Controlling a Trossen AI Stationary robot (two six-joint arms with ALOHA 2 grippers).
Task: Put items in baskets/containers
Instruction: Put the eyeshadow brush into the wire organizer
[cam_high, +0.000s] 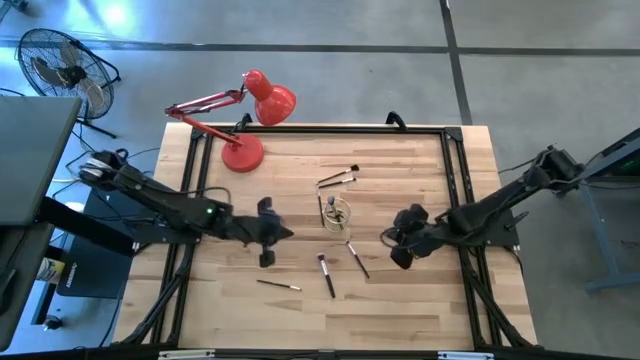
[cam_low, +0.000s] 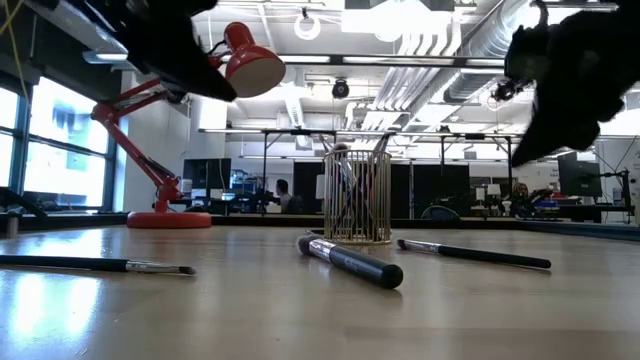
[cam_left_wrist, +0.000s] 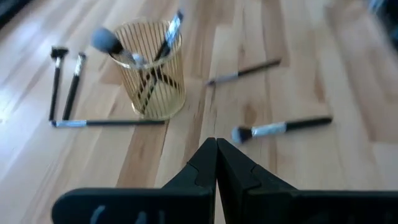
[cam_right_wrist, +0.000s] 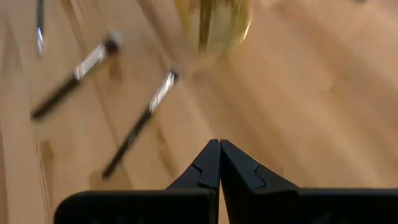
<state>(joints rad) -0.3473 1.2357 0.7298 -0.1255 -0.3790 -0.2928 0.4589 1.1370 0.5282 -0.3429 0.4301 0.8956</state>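
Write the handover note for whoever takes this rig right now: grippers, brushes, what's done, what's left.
Left gripper: shut, empty, above the table left of the holder.
Right gripper: shut, empty, above the table right of the holder.
Gold wire holder: upright mid-table, a few brushes already standing in it.
Loose brushes: two behind the holder, one lying against its base, two in front of it, one front left.
Left: pick up those six.
Red lamp at back left, not part of the job.

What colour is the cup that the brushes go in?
Gold. The wire cup is made of thin golden bars you can see through, clearest in the left wrist view.
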